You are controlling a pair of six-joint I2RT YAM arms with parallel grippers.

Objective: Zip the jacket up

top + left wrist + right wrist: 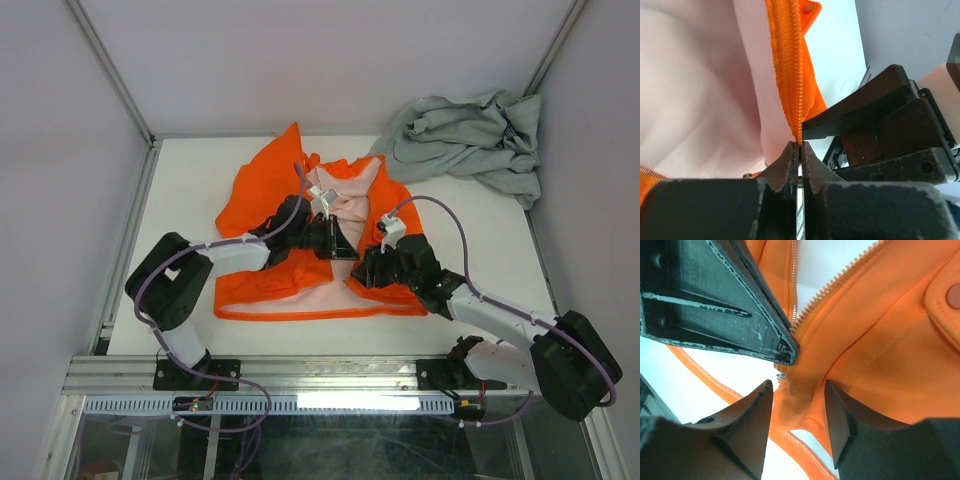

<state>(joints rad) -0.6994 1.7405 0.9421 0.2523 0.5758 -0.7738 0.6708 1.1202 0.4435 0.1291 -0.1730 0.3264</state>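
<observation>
Now left fingers (786, 167) clamp jacket (262, 185) zipper (799, 75); right fingers (752, 420) spread apart astride hem (800, 412)

Left hand (799, 148) pinched shut, right hand (797, 390) seemingly parted (tips adjacent)

**Your two arms: white shells, black joints, purple cabling.**

Your left arm (215, 255) and right arm (500, 320) share one build: smooth white link shells between bulky matte-black joint housings, each on a black base plate (195, 372). A thin purple cable (455, 225) loops loosely along each arm, and a small white block (390, 228) sits at each wrist. Up close, your left pincer (799, 150) has dark grey, grainy fingers with chipped, worn edges. Your right pincer (797, 386) has black wedge-shaped fingers, scuffed pale along their ridges.
</observation>
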